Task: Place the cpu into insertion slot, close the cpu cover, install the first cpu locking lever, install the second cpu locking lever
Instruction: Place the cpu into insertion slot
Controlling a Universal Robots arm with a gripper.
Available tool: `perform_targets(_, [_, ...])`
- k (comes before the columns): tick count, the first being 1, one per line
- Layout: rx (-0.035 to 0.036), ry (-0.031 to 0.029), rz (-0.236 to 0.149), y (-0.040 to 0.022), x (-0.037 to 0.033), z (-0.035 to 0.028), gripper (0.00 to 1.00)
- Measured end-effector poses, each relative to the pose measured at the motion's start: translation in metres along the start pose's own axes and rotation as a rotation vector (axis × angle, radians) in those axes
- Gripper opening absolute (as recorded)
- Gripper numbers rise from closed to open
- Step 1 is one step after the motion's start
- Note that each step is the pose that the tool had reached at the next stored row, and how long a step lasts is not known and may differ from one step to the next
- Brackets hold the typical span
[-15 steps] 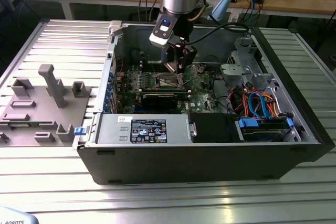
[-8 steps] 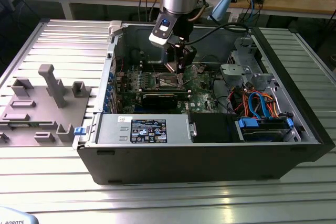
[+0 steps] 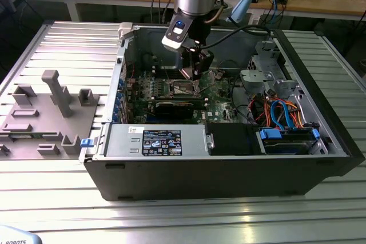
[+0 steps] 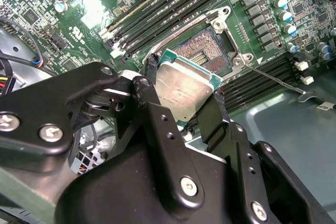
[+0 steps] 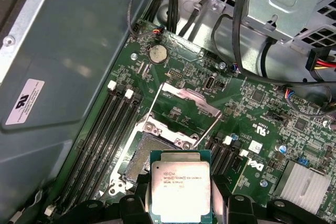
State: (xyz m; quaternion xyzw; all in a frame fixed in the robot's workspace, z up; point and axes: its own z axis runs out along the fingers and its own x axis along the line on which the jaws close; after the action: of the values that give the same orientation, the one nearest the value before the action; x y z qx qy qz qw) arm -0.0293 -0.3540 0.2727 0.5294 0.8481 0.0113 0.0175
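My gripper (image 3: 196, 77) reaches down into the open computer case and is shut on the cpu (image 5: 180, 184), a square chip with a silvery top and green edge. Its black fingers (image 4: 151, 71) clamp two opposite sides of the chip. In both wrist views the cpu (image 4: 184, 90) hangs just above and partly to one side of the insertion slot (image 5: 139, 157), whose dark pin field (image 4: 202, 51) lies uncovered. The cpu cover (image 5: 189, 100) stands swung up off the socket. Thin wire locking levers (image 5: 209, 125) stick out beside it, and one lever (image 4: 273, 80) lies loose across the board.
Long memory slots (image 5: 100, 140) flank the socket. A grey drive cage (image 3: 260, 67) and orange and blue cables (image 3: 280, 110) fill the exterior view's right of the case. The power supply (image 3: 160, 141) sits at the front. A grey fixture tray (image 3: 40, 118) lies outside the case.
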Motion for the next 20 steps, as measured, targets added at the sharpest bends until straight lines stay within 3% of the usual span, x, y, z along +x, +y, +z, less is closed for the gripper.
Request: perform_targets(20, [0.0008,-0.0016,0.043,0.0,0.0,0.0009,0.54])
